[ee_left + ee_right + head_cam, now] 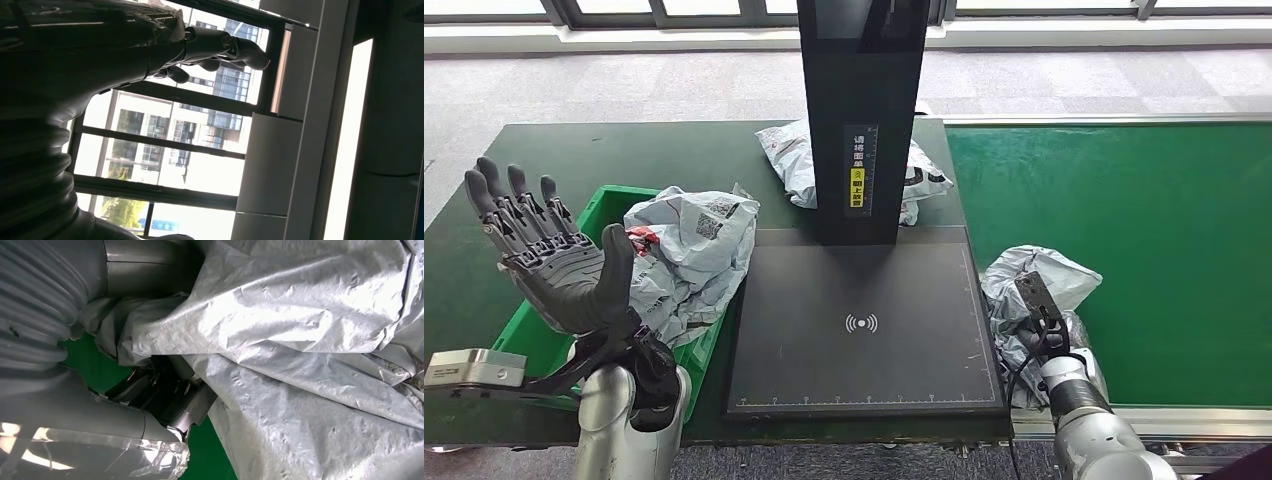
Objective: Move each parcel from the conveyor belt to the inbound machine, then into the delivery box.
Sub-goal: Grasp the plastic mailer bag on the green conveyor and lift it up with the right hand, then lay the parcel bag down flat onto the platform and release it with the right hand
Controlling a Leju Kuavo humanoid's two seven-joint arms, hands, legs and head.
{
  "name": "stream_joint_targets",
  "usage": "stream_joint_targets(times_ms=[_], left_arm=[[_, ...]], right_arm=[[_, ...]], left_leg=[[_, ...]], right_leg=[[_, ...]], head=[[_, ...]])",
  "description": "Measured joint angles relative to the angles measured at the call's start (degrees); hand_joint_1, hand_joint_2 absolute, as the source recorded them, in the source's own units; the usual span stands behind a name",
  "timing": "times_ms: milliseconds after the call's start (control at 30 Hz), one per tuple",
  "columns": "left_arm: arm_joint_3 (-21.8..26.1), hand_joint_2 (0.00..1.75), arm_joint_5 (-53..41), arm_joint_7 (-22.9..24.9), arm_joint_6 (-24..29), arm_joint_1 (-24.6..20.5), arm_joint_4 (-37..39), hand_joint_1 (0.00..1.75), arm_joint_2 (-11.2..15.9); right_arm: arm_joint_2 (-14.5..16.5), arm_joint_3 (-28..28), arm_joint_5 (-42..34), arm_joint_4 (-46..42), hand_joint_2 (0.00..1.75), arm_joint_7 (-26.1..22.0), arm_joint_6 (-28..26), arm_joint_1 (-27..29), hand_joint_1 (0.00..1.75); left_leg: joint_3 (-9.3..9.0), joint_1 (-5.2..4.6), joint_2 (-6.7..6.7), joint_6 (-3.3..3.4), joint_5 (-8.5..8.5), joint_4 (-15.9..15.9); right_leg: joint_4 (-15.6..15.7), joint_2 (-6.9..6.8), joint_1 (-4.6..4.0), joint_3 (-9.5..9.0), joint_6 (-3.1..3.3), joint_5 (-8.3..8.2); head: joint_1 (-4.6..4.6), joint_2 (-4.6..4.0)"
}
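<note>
A crumpled grey parcel lies on the green conveyor belt, just right of the inbound machine's black plate. My right hand is pushed into its near side; in the right wrist view the thick thumb lies over the grey parcel and the dark fingers curl under a fold, gripping it. My left hand is raised with fingers spread and nothing in it, over the near left end of the green delivery box. Its fingertips show against windows.
Grey parcels are heaped in the green box. Another parcel lies behind the machine's black column, which rises at the plate's far edge. The belt's metal rim runs along its near side.
</note>
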State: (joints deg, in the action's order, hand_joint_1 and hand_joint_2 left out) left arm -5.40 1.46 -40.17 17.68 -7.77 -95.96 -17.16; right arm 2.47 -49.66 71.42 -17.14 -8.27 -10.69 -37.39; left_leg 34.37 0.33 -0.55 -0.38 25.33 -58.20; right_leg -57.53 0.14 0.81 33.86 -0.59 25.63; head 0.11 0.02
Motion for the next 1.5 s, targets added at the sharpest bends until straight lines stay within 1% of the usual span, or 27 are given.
stream_joint_targets(times_ms=[67, 133, 233, 267, 300, 400, 433, 467, 667, 767, 900, 1000, 1100, 1200, 1300, 1367, 1500], left_arm=[[-0.16, 1.75, -0.01, 0.00, 0.18, 0.00, -0.17, 0.00, 0.00], [-0.32, 1.75, -0.03, 0.00, 0.57, 0.03, -0.40, 0.00, 0.00], [-0.41, 1.75, -0.18, 0.00, 1.50, 0.24, -0.96, 0.00, 0.00], [-0.42, 1.75, -0.24, 0.00, 1.86, 0.37, -1.21, 0.00, 0.01], [-0.43, 1.75, -0.31, -0.01, 2.19, 0.54, -1.48, 0.00, 0.02], [-0.44, 1.75, -0.58, -0.01, 3.01, 1.12, -2.24, 0.00, 0.08], [-0.44, 1.75, -0.67, -0.01, 3.13, 1.26, -2.45, 0.00, 0.10], [-0.44, 1.75, -0.74, -0.01, 3.16, 1.37, -2.64, 0.00, 0.13], [-0.44, 1.75, -0.84, -0.02, 3.22, 1.82, -3.23, 0.00, 0.20], [-0.44, 1.75, -0.98, -0.01, 3.15, 1.84, -3.24, 0.00, 0.20], [-0.43, 1.75, -1.37, 0.00, 2.42, 1.77, -3.13, 0.00, 0.20], [-0.39, 1.75, -1.56, 0.00, 1.85, 1.74, -2.96, 0.00, 0.18], [-0.27, 1.75, -1.80, 0.00, 1.15, 1.75, -2.85, 0.00, 0.17], [-0.17, 1.75, -2.05, 0.00, 0.16, 1.74, -2.74, 0.00, 0.17], [-0.05, 1.75, -2.16, 0.00, -0.42, 1.75, -2.67, 0.00, 0.17], [0.01, 1.75, -2.20, 0.00, -0.53, 1.76, -2.64, 0.00, 0.17], [0.18, 1.75, -2.23, 0.00, -0.58, 1.78, -2.63, 0.00, 0.17]], right_arm=[[0.00, 0.00, -0.16, 0.00, 1.75, -0.27, -0.31, 0.01, 1.75], [0.02, 0.00, -0.53, 0.00, 1.75, -1.41, -1.93, 0.05, 1.75], [0.22, 0.00, -2.26, -0.01, 1.75, -5.96, -8.12, 0.15, 1.75], [0.38, 0.00, -3.56, -0.04, 1.75, -8.69, -11.18, 0.17, 1.75], [0.70, 0.00, -5.83, -0.36, 1.75, -12.79, -14.95, 0.25, 1.75], [2.61, 0.10, -16.39, -4.03, 1.75, -27.10, -25.96, 0.86, 1.75], [3.36, 0.30, -19.19, -5.74, 1.75, -29.76, -27.83, 1.12, 1.75], [4.03, 0.57, -21.01, -7.27, 1.75, -31.17, -28.82, 1.37, 1.75], [6.40, 1.88, -23.64, -12.68, 1.75, -31.99, -29.44, 2.90, 1.75], [8.12, 4.92, -27.82, -17.65, 1.75, -31.99, -29.46, 5.87, 1.75], [11.09, 11.03, -30.98, -28.98, 1.75, -32.03, -29.46, 11.27, 1.75], [12.53, 15.91, -33.28, -37.12, 1.75, -32.04, -29.40, 14.87, 1.75], [13.53, 23.47, -34.77, -44.22, 1.75, -32.04, -27.95, 18.91, 1.75], [14.54, 31.82, -33.69, -50.09, 1.75, -31.97, -24.76, 22.67, 1.75], [15.38, 38.78, -32.40, -54.94, 1.75, -31.88, -23.16, 25.60, 1.75], [15.56, 41.60, -32.18, -56.95, 1.75, -31.81, -22.97, 26.35, 1.75], [15.56, 44.39, -32.17, -59.31, 1.75, -31.73, -22.87, 26.80, 1.75]], left_leg=[[0.00, 0.00, 0.00, 0.00, 0.00, 0.00], [0.01, 0.00, 0.00, 0.00, 0.00, 0.00], [0.02, 0.00, 0.00, 0.00, 0.00, 0.00], [0.02, 0.00, 0.00, 0.00, 0.00, 0.00], [0.02, 0.00, -0.01, 0.00, 0.00, 0.00], [0.03, 0.01, -0.02, 0.00, 0.00, 0.00], [0.03, 0.01, -0.01, 0.00, 0.00, 0.00], [0.02, 0.01, 0.00, 0.00, 0.00, 0.00], [0.02, 0.00, -0.02, 0.00, 0.00, 0.00], [0.03, 0.00, -0.09, 0.01, -0.01, 0.00], [0.05, 0.01, -0.06, -0.01, 0.01, 0.01], [0.07, 0.01, -0.05, -0.02, 0.01, 0.01], [0.07, 0.01, -0.01, -0.03, 0.02, 0.02], [0.07, 0.02, 0.07, -0.05, 0.03, 0.03], [0.07, 0.03, 0.06, -0.05, 0.03, 0.03], [0.07, 0.03, 0.07, -0.04, 0.03, 0.03], [0.07, 0.02, 0.08, -0.03, 0.02, 0.02]], right_leg=[[0.00, 0.00, 0.00, 0.00, 0.00, 0.00], [0.00, 0.00, 0.00, 0.00, 0.00, 0.00], [0.00, 0.00, 0.00, 0.01, 0.00, 0.00], [0.00, 0.00, 0.00, 0.01, 0.00, 0.00], [0.00, -0.01, 0.00, 0.01, 0.00, 0.00], [-0.01, -0.02, -0.01, 0.02, 0.00, 0.00], [-0.01, -0.02, -0.01, 0.02, 0.01, 0.00], [0.00, -0.01, -0.01, 0.02, 0.01, 0.00], [0.00, -0.03, 0.00, 0.01, 0.00, 0.00], [0.00, -0.10, 0.00, 0.00, 0.00, 0.01], [0.00, -0.04, 0.00, 0.06, 0.01, 0.01], [0.00, -0.03, 0.00, 0.08, 0.03, 0.04], [0.00, 0.00, -0.01, 0.09, 0.04, 0.06], [0.00, 0.06, -0.01, 0.13, 0.04, 0.06], [-0.01, 0.02, -0.02, 0.14, 0.05, 0.08], [-0.01, 0.02, -0.01, 0.13, 0.05, 0.08], [0.00, 0.04, 0.00, 0.12, 0.05, 0.06]], head=[[0.00, 0.00], [0.00, 0.00], [0.00, 0.00], [0.00, 0.00], [0.00, 0.00], [0.01, 0.00], [0.01, 0.00], [0.01, 0.00], [0.00, 0.00], [0.00, 0.00], [0.01, 0.00], [0.01, 0.00], [0.01, 0.00], [0.00, 0.00], [0.00, 0.00], [0.01, 0.00], [0.01, 0.00]])
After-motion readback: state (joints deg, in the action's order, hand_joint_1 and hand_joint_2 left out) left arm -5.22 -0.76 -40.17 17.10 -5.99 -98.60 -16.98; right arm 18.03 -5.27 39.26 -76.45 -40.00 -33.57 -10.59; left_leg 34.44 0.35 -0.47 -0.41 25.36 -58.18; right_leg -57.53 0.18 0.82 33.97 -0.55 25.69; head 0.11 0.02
